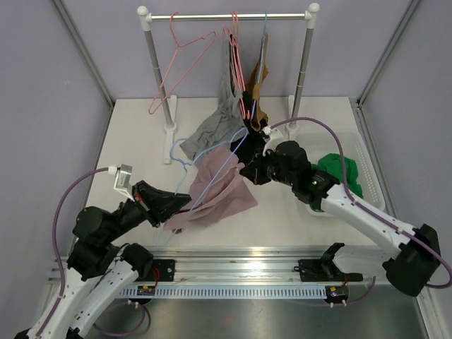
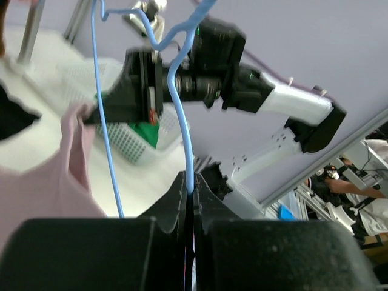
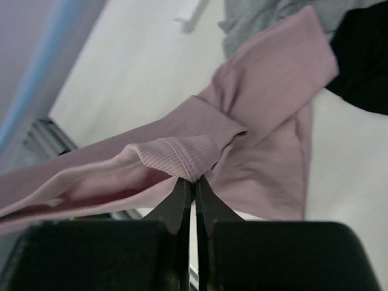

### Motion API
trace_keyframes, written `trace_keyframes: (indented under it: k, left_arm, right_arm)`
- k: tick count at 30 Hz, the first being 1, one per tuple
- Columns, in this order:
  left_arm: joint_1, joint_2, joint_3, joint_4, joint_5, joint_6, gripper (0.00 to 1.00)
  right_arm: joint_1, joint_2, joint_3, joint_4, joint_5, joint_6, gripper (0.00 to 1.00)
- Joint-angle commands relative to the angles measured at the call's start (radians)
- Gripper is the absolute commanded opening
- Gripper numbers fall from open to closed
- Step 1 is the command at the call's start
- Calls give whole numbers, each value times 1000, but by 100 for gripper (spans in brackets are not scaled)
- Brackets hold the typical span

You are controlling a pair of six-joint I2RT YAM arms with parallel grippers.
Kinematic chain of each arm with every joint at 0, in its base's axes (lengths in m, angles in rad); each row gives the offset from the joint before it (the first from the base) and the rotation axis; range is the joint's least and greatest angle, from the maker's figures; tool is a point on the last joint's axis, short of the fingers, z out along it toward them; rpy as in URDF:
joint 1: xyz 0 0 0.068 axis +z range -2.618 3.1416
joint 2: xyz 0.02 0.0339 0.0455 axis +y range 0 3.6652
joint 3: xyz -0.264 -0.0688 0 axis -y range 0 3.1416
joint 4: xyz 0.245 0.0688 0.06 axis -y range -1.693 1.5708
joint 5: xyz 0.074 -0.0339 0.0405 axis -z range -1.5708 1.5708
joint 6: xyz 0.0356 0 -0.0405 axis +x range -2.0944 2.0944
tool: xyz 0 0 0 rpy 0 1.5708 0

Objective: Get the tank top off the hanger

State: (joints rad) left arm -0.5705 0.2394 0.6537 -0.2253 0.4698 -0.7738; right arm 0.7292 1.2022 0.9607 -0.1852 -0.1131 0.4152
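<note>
Pinching the blue hanger (image 2: pixel 187 139) wire between pressed-together fingers, the left gripper (image 1: pixel 185 205) is holding it high over the bench (image 1: pixel 141 141). The right gripper (image 1: pixel 248 171) is clamping a ribbed edge of the pink tank top (image 1: pixel 224 192), which is hanging between the 2 arms, draped on the hanger. The hanger's long axis is running from the left gripper toward the right one, so drawing the fabric rightward looks best. The right wrist view is showing the pinched hem; the left wrist view is showing the gripped wire.

Bright, even, seemingly overhead light; soft shadows; wrist views blurry up close.
</note>
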Motion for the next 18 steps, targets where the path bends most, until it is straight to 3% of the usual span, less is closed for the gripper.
trace_keyframes:
  k: [1, 4, 8, 12, 14, 18]
  left_arm:
    - [-5, 73, -9, 481, 24, 22, 0]
    - [-5, 150, -39, 764, 13, 42, 0]
    - [-6, 270, 6, 954, -63, 120, 0]
    - [-8, 429, 101, 1139, -65, 227, 0]
    - [-8, 491, 121, 1158, -97, 304, 0]
    - [-9, 573, 74, 1422, -146, 390, 1]
  right_arm:
    - [-10, -152, -54, 124, -198, 83, 0]
    - [-10, -206, -63, 130, -313, 111, 0]
    - [-10, -246, -14, 75, -431, 122, 0]
    - [-8, -286, 44, -31, -464, 103, 0]
    - [-7, -312, 53, -106, -429, 68, 0]
    - [-7, -320, 44, -157, -450, 45, 0]
